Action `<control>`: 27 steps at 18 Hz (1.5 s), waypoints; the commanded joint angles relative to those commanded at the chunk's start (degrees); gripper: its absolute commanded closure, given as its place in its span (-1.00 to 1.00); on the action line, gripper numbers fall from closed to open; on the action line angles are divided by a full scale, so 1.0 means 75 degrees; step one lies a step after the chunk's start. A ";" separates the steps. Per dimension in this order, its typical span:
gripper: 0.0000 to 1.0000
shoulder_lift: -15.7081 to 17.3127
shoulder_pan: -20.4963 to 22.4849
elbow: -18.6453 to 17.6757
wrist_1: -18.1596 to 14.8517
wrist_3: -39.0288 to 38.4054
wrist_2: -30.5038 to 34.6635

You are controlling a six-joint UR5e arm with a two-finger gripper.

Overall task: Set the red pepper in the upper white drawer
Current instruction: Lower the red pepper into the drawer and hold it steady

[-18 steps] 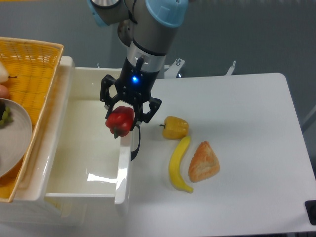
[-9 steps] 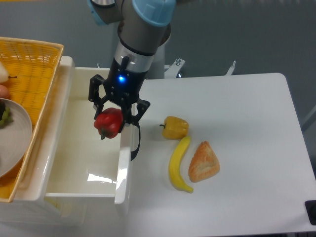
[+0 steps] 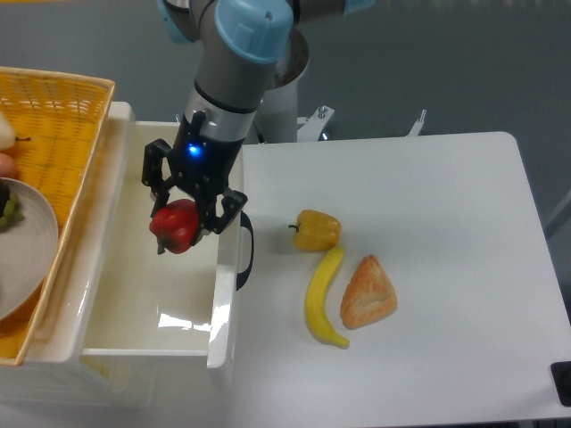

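Camera: end effector point(image 3: 181, 217) grips red pepper point(image 3: 175, 226) above upper white drawer point(image 3: 143, 308).

On the white table point(image 3: 446, 294) lie a yellow pepper point(image 3: 317, 230), a banana point(image 3: 323, 297) and a pastry point(image 3: 367, 292); a wicker basket point(image 3: 62, 116) holds a plate point(image 3: 22, 259)

Legible text: none | labels, brands, numbers, signs: none readable on any surface in the camera view
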 joint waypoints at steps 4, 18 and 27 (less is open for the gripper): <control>0.17 -0.0129 -0.0094 0.0000 -0.0012 0.0012 0.0012; 0.10 -0.0246 -0.0106 -0.0176 -0.0059 0.0001 0.0223; 0.10 -0.0258 -0.0165 -0.0211 -0.0035 0.0001 0.0246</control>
